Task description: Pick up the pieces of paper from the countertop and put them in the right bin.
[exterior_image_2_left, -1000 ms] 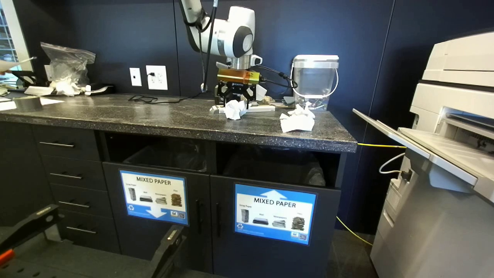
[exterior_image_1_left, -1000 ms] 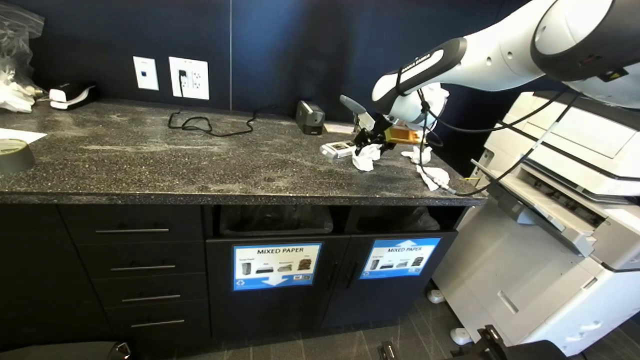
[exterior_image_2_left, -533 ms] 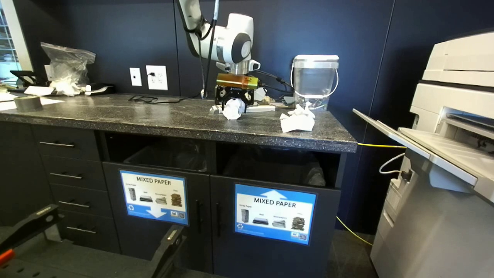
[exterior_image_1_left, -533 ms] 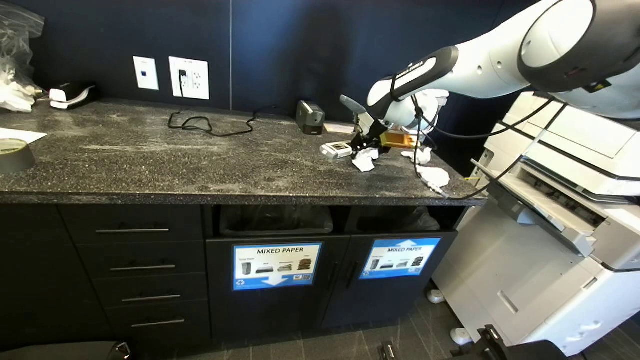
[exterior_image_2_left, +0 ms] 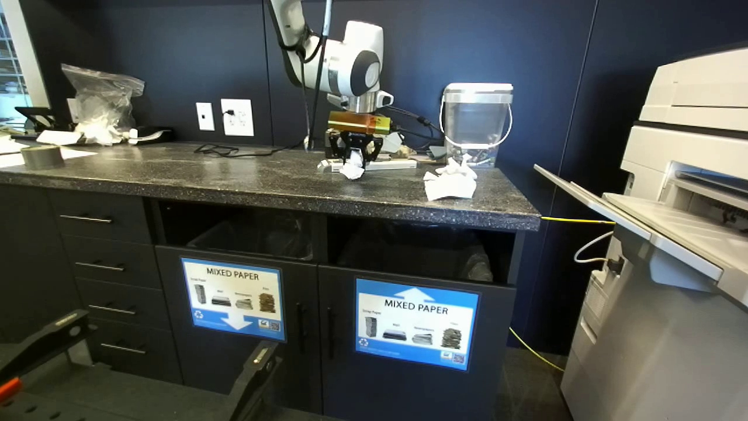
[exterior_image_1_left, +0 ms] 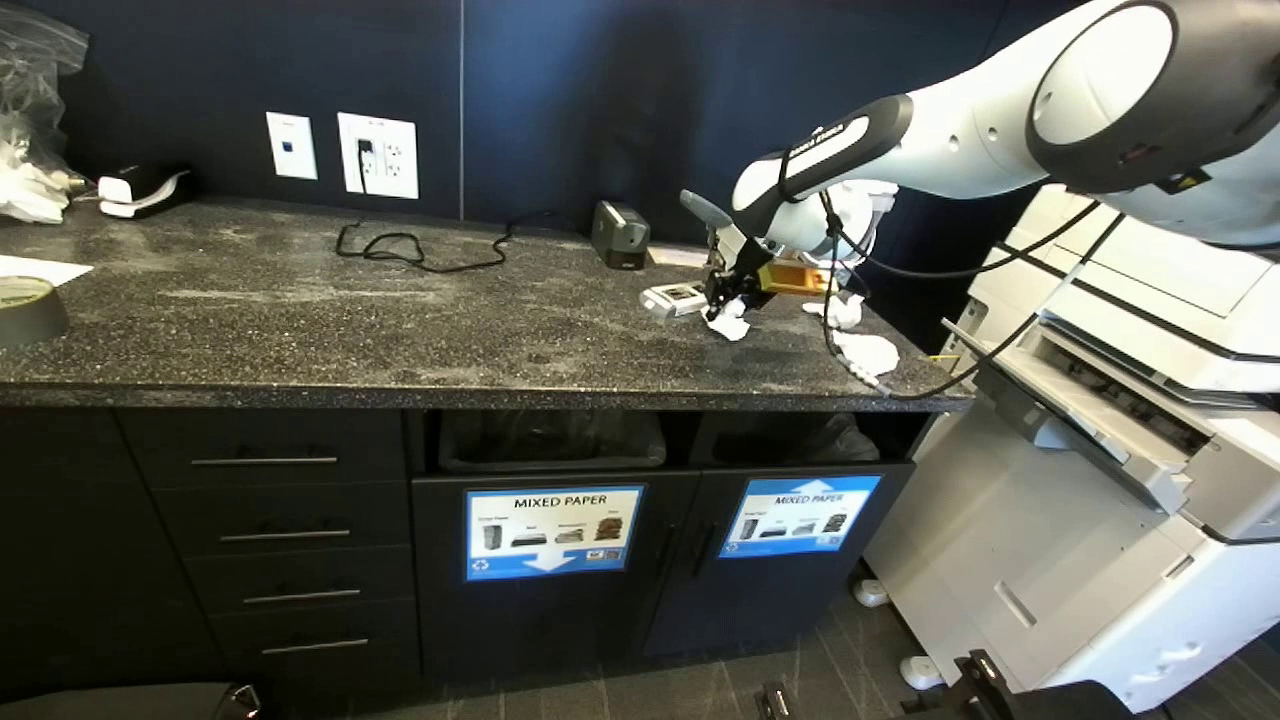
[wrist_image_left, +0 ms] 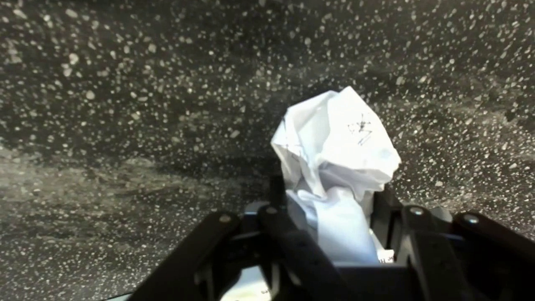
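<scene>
- Your scrap of paper (wrist_image_left: 340,144) is white, crumpled, w/ sharp creases; a wide, faceted head comes out beyond the gripper (wrist_image_left: 332,202), & the part btw. the two fingers is squeezed narrow, w/ soft folds.
- Fingers: you have them clamped on this scrap of paper, one on each side.
- Pos.: the scrap of paper is toward the end of the countertop (exterior_image_1_left: 400,330) by the printer (exterior_image_1_left: 1090,560), just beside a flat white device (exterior_image_1_left: 672,299). If its low end touches the countertop, you cannot tell.
- Only the wrist view gives you the thin dark marks, like from a pen, on its upper face; in both exterior views it is a plain white lump.
- Farther to the same end lie two other scraps (exterior_image_2_left: 451,184), one nearer to the front edge; if they touch each other, you cannot tell. In an exterior view a black cable (exterior_image_1_left: 834,228) hangs in front of them.
- In an exterior view you see a clear bucket (exterior_image_2_left: 477,117) w/ white handle, standing behind these scraps.
- The right bin (exterior_image_2_left: 409,254): dark slot below the countertop, above a blue sign (exterior_image_2_left: 417,324) w/ arrow up & words "MIXED PAPER". Both exterior views show it; in the wrist view you get mostly countertop, close up.
</scene>
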